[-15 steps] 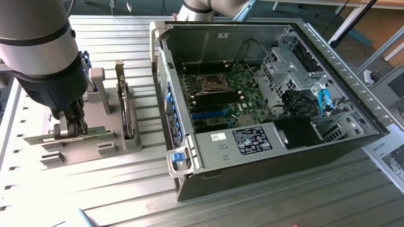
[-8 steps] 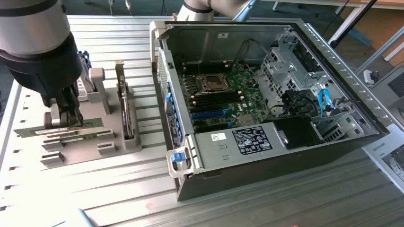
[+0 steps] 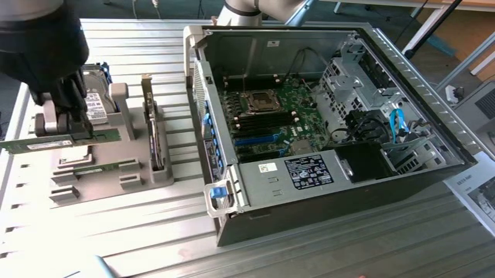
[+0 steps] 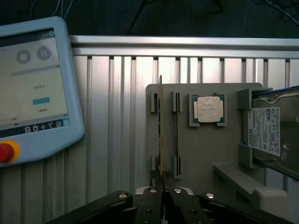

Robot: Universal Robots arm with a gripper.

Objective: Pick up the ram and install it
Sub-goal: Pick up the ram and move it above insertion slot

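The ram (image 3: 46, 142) is a long green stick with a pale label, lying level at the exterior view's left. My gripper (image 3: 76, 134) is shut on its top edge and holds it just above the grey holder (image 3: 116, 174). In the wrist view the ram (image 4: 160, 126) appears edge-on as a thin line running away from my gripper (image 4: 161, 184), whose black fingers (image 4: 150, 205) are pressed together on it. A second green stick (image 4: 176, 135) stands in the neighbouring slot of the holder (image 4: 205, 154).
The open computer case (image 3: 402, 63) lies at the exterior view's right, its motherboard (image 3: 270, 116) and dark memory slots (image 3: 267, 123) exposed. On the holder sit a square silver processor (image 4: 209, 109) and a hard drive (image 4: 273, 130). A teach pendant (image 4: 32, 88) lies on the slatted table (image 4: 112, 116).
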